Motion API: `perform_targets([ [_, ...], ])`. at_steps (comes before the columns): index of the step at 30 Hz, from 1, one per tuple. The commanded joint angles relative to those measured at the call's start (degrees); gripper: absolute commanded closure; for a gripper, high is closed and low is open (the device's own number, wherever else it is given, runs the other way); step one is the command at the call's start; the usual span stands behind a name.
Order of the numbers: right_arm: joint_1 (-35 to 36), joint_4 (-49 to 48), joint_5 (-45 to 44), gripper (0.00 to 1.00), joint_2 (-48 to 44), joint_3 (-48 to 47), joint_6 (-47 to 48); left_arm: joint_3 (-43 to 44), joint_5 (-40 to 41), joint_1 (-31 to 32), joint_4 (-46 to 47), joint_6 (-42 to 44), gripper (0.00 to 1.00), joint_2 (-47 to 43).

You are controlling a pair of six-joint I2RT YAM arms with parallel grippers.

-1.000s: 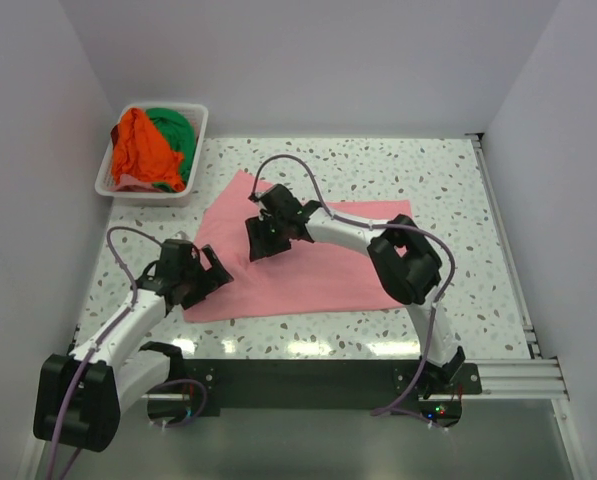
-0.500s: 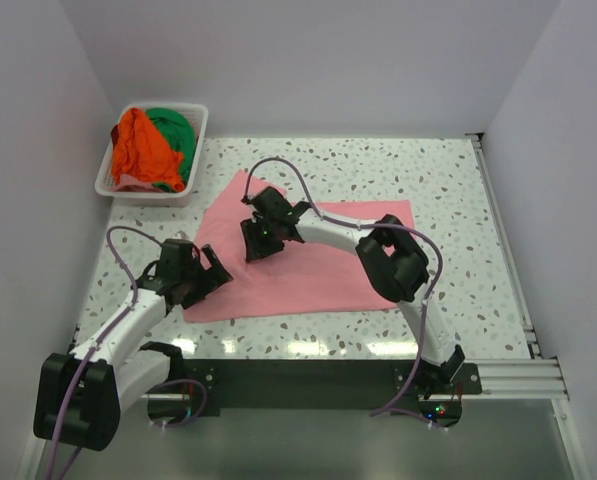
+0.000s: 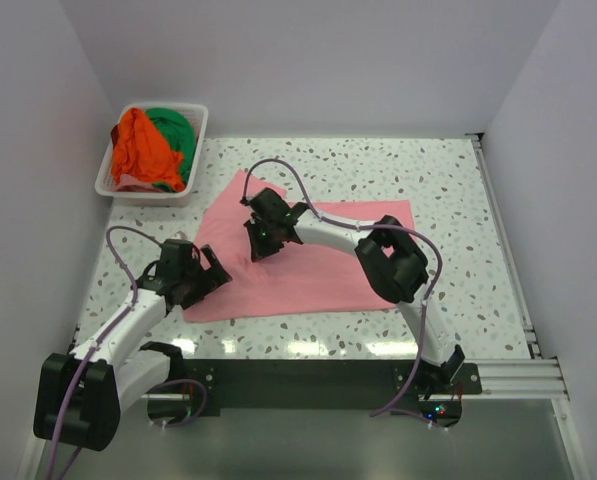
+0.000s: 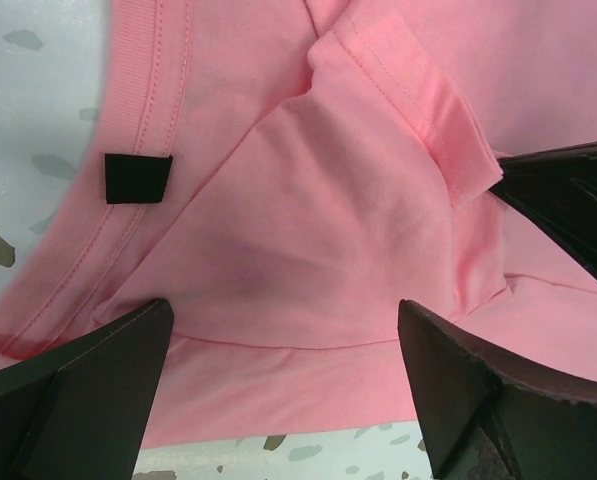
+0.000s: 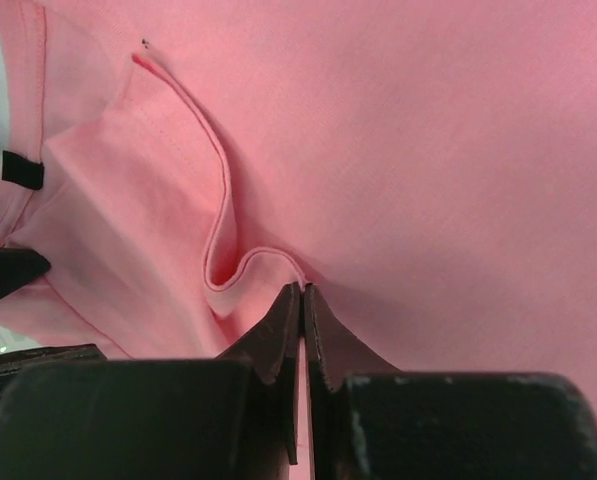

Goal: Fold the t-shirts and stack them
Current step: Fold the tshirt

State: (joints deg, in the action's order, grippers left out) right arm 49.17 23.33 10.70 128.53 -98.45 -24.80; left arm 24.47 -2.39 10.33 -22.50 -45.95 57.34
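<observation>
Speckled white terrazzo is covering the table [image 3: 438, 190], and plain pale walls [image 3: 328, 60] are closing it in on three sides. The pink t-shirt [image 3: 318, 265] is lying spread out flat across the middle of the table, one corner pointing toward the far left.

The right gripper [image 3: 261, 243] is reaching across to the left half of the pink t-shirt and pressing down onto it. In the right wrist view the right gripper [image 5: 301, 300] is standing with its two fingers drawn together, pinching a small raised pucker of the pink t-shirt [image 5: 428, 150] at their tips, right where a curved hem is folding over itself.

The left gripper [image 3: 215, 272] is hovering at the near left edge of the same shirt, just beside the right one. In the left wrist view the left gripper [image 4: 283, 310] is holding its fingers spread wide, with the pink t-shirt [image 4: 308, 230] lying between and beneath them and nothing caught in them. A black tag [image 4: 138, 177] is showing on the ribbed neckband [image 4: 143, 80], and a stitched sleeve hem [image 4: 418, 100] is lying folded across the cloth.

At the far left corner a white slotted basket [image 3: 200, 135] is sitting, well apart from both grippers, with the orange t-shirt [image 3: 138, 150] and the green t-shirt [image 3: 176, 135] bunched together inside it.
</observation>
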Motion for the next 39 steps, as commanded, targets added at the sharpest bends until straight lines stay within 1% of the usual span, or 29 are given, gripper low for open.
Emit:
perform_targets([
  [1, 0.3, 0.9, -2.7, 1.00, -1.4, -1.9, 0.4, -0.7, 1.4, 0.2, -0.6, 0.1, 0.00, -0.8],
  [8, 0.4, 0.1, -7.0, 1.00, -3.9, -0.9, 1.3, -0.7, 1.6, 0.2, -0.8, 0.1, 0.00, -0.2],
  [19, 0.4, 2.1, -10.5, 1.00, -5.9, 0.0, 1.6, -0.8, 1.9, 0.2, -1.2, 0.1, 0.00, 0.1],
  [25, 0.4, 3.9, -14.0, 1.00, -6.4, -0.4, 1.7, -0.8, 1.9, 0.2, -1.3, 0.1, 0.00, 0.1],
  [35, 0.3, 8.1, -16.4, 1.00, -6.1, -1.1, 1.2, -0.9, 1.5, 0.2, -1.1, 0.2, 0.00, -0.1],
  [39, 0.4, 7.7, -16.5, 1.00, -6.8, 0.4, 0.5, -1.0, 1.4, 0.2, -1.1, 0.3, 0.00, 0.2],
])
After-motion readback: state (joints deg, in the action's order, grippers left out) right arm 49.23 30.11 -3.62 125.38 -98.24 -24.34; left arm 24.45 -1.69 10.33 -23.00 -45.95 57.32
